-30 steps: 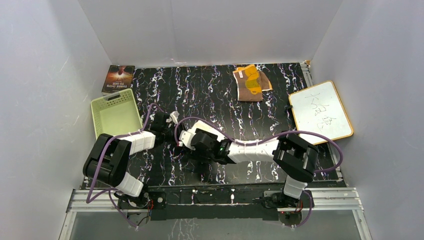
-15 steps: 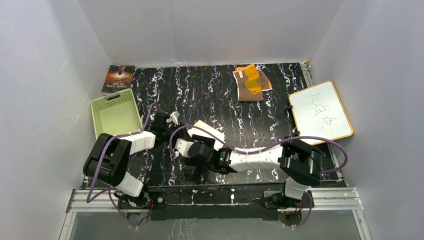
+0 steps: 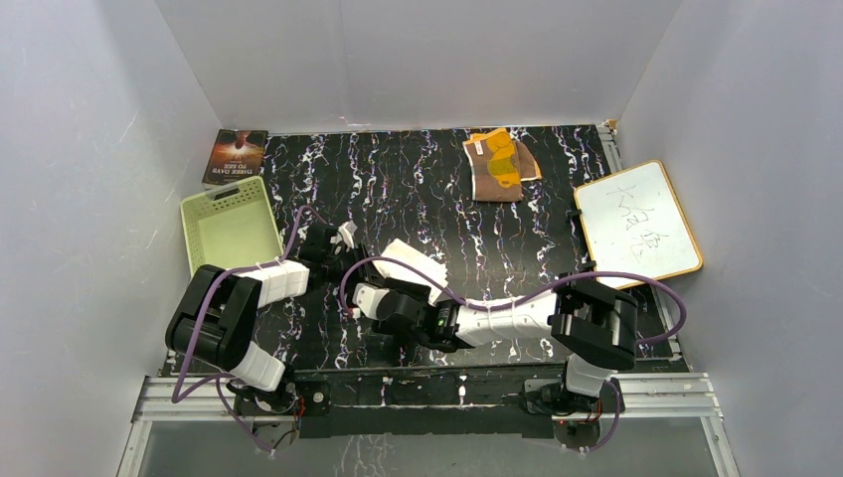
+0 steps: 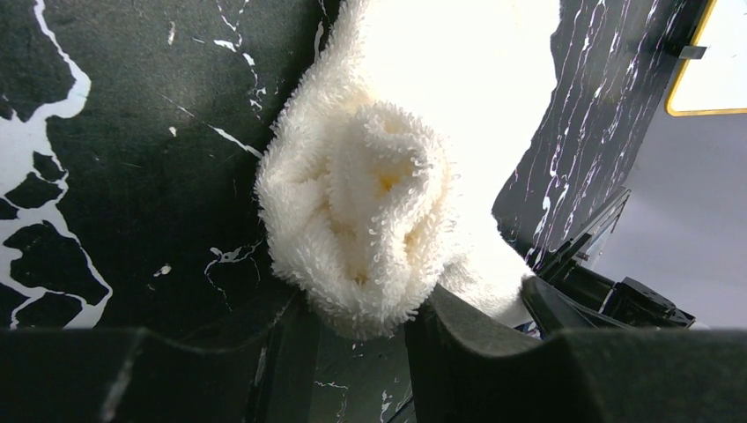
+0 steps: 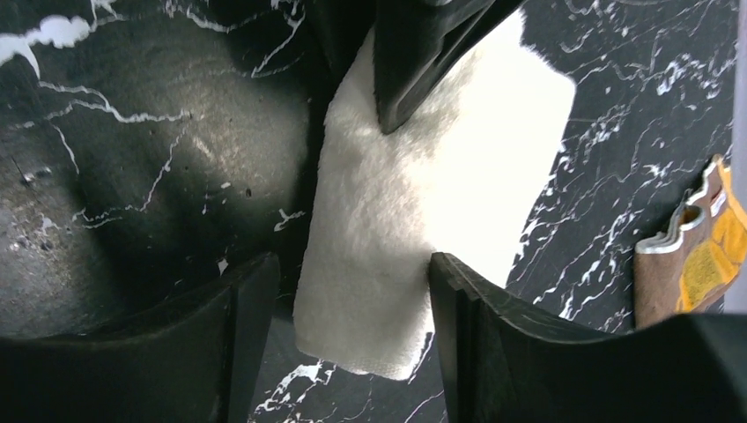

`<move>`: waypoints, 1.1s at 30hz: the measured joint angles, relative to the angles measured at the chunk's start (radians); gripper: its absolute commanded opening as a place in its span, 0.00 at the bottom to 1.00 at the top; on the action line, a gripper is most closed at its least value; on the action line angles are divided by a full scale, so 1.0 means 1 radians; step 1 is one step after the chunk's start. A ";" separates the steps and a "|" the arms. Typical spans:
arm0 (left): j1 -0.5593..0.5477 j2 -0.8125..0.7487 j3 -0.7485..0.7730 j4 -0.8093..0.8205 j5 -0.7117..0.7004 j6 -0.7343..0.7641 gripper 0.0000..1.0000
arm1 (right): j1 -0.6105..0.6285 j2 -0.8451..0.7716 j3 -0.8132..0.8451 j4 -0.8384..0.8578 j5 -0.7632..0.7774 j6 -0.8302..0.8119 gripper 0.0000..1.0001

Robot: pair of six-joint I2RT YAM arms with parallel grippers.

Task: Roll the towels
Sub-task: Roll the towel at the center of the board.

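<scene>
Black marbled table [image 3: 418, 189], white-walled bay; two arms bolted at near edge. Item 1, right gripper [image 5: 352, 264]: nearest, reaching left across the front, jaws open and astride the flat end of the white towel [image 3: 413, 260], one finger touching its edge, a dark gap at the other. Item 2, white towel: mid-table, just ahead of the right gripper, one end bunched into a loose roll, the rest flat. Item 3, left gripper [image 4: 357, 308]: jaws part-closed around the rolled end, gripping it; one of its fingers shows close above the flat part in the right wrist view. Item 4, green basket [image 3: 204, 214]: left, beyond the left arm. Item 5, whiteboard [image 3: 636, 224]: right side, apart from both cloths. Item 6, brown towel [image 3: 502, 164]: far edge, folded flat, unrolled, well apart from both grippers. Item 7, book [image 3: 237, 154]: far left corner. Hazards, as judged: roll is slack and uneven, so easing the left grip may let it spring open; right jaws closing on the flat end may pinch and drag the cloth rather than turn it; grippers work very near each other, so fingers may clash; brown towel demands a long reach.
</scene>
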 measured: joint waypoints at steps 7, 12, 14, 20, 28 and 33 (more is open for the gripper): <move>0.000 0.000 0.000 -0.014 0.007 0.003 0.35 | -0.001 0.026 -0.035 0.026 0.002 0.015 0.48; 0.000 0.000 0.001 -0.023 0.014 0.003 0.39 | -0.016 0.031 -0.046 0.040 -0.014 0.037 0.31; 0.001 0.000 0.008 -0.040 0.020 0.006 0.44 | -0.033 0.034 -0.045 0.039 -0.037 0.053 0.25; 0.049 -0.029 0.061 -0.128 0.057 0.021 0.59 | -0.126 0.039 -0.025 0.042 -0.153 0.114 0.26; 0.148 -0.241 0.152 -0.202 0.026 0.040 0.68 | -0.373 -0.014 -0.026 0.037 -0.561 0.274 0.31; 0.146 -0.206 0.104 -0.134 0.057 0.017 0.71 | -0.584 -0.006 -0.035 0.065 -0.878 0.431 0.31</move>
